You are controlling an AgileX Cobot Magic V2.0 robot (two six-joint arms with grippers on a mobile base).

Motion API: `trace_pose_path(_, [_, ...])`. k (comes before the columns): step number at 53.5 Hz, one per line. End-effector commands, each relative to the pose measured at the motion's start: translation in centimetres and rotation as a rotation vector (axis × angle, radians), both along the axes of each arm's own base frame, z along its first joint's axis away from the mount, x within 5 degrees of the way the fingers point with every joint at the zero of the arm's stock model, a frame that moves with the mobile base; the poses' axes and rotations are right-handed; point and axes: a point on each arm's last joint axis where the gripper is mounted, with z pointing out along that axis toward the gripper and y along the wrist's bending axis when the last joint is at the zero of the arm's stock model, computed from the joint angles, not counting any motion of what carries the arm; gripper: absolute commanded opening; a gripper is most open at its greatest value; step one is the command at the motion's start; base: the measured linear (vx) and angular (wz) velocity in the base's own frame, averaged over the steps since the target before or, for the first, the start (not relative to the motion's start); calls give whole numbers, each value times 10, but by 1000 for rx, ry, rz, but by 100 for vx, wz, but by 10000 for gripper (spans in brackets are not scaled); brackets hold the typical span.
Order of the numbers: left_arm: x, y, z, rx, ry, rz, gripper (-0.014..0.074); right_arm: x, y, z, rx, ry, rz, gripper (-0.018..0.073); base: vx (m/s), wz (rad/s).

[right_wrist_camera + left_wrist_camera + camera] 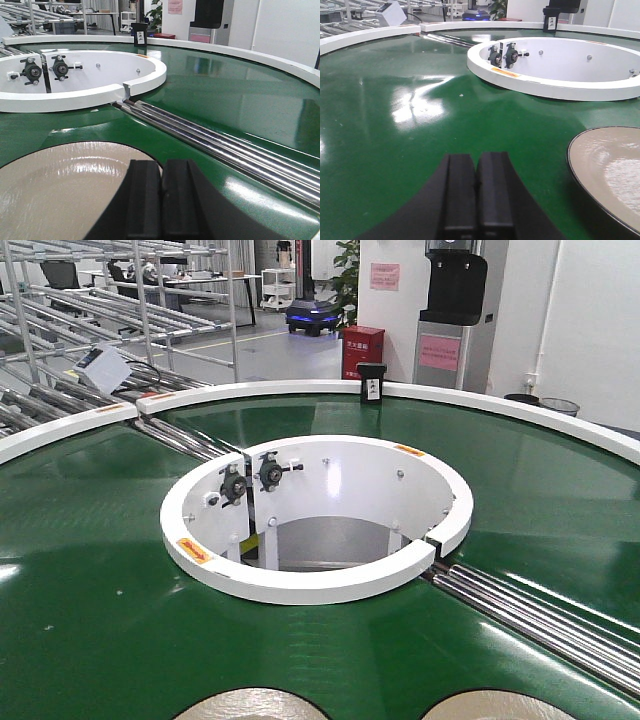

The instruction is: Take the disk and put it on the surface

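Observation:
Two beige glossy disks lie on the green conveyor belt (100,590) at the near edge of the front view, one on the left (250,706) and one on the right (495,707). In the left wrist view my left gripper (477,159) is shut and empty, low over bare belt, with a dark-rimmed disk (612,170) off to its right. My right gripper (161,167) is also shut and empty, sitting at the right edge of a disk (60,190). The dark grey metal tabletop is out of view. Neither gripper shows in the front view.
A white inner ring (300,587) with bearing mounts encloses the belt's central hole. Steel rollers (215,140) cross the belt to the right of the right gripper. A black sensor box (372,383) stands on the white outer rim. Metal racks stand at the back left.

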Motion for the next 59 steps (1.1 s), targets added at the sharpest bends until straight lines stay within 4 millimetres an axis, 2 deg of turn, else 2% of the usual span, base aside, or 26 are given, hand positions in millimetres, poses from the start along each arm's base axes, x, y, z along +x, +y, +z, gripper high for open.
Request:
trace_pose_path(1, [-1,0,17,-9,-120,1,1,1,0,4,-13,-69,3,-8,0,0])
trace_pose_path(39, [-2,0,21,-32,-164,1,1,1,0,5,-15,-80,4,-8,0,0])
trace_pose_path(53, [-4,0,37,-30,-329,-1,1,1,1,10,-24,-136,9,-8,0,0])
trace_pose_path(59, [-8,0,53,-30,-413,-2,1,-2,2,30,-5,-297,21,-8,0,0])
